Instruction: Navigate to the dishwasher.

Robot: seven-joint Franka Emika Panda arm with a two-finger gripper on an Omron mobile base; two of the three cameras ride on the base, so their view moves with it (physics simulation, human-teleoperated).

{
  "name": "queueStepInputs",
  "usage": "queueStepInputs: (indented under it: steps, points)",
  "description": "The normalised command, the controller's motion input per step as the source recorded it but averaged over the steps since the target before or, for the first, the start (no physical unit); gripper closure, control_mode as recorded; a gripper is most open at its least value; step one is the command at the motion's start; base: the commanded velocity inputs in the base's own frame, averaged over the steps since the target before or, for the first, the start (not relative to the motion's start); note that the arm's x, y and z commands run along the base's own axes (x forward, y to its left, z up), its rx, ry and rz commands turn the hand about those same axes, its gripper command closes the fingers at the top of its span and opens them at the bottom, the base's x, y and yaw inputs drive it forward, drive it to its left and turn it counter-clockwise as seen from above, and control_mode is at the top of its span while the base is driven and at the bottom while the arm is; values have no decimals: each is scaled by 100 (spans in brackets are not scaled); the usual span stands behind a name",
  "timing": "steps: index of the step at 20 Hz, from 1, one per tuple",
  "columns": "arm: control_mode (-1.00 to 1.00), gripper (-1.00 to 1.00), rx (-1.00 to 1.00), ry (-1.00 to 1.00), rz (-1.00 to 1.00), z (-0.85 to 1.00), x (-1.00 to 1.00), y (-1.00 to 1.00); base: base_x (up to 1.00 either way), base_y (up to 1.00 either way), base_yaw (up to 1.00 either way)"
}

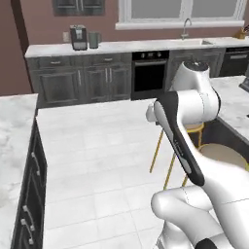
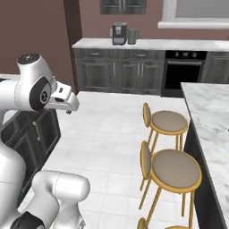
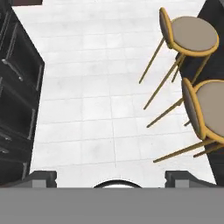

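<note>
On the far left in the left base view is a white stone counter [image 1: 14, 126] with dark drawers under it. Next comes the pale tiled floor [image 1: 97, 160]. At the back wall runs a long counter [image 1: 121, 47] over dark grey doors. On its left part stands a coffee machine [image 1: 78, 38], with a grey cup [image 1: 94, 40] just beside it on the right. Further right is the black oven [image 1: 150, 73], set under that counter. Then comes the tap [image 1: 186, 28], below the window [image 1: 180, 9]. The dishwasher [image 1: 237, 62] is at the far right end of the back wall, past the tap. It is a flat black front with a grey bar near its top. It is well away from the robot, across the floor.

In the right base view, two round stools [image 2: 169, 121] with yellow legs stand by a big white counter [image 2: 210, 112] on the right.

In the hand view, the hand [image 3: 113, 178] points down at the floor. Its two tips are wide apart and nothing is between them.
</note>
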Motion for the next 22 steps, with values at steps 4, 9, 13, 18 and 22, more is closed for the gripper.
queueStepInputs:
  steps: [4,9,13,18,22]
  points:
    - [100,-100,0,0,0,0,0,0,21,-19,-75]
    - [100,-100,0,0,0,0,0,0,97,36,4]
    - [100,-100,0,0,0,0,0,0,100,34,10]
    - [100,-100,0,0,0,0,0,0,100,27,5]
    - [100,-100,0,0,0,0,0,0,100,33,3]
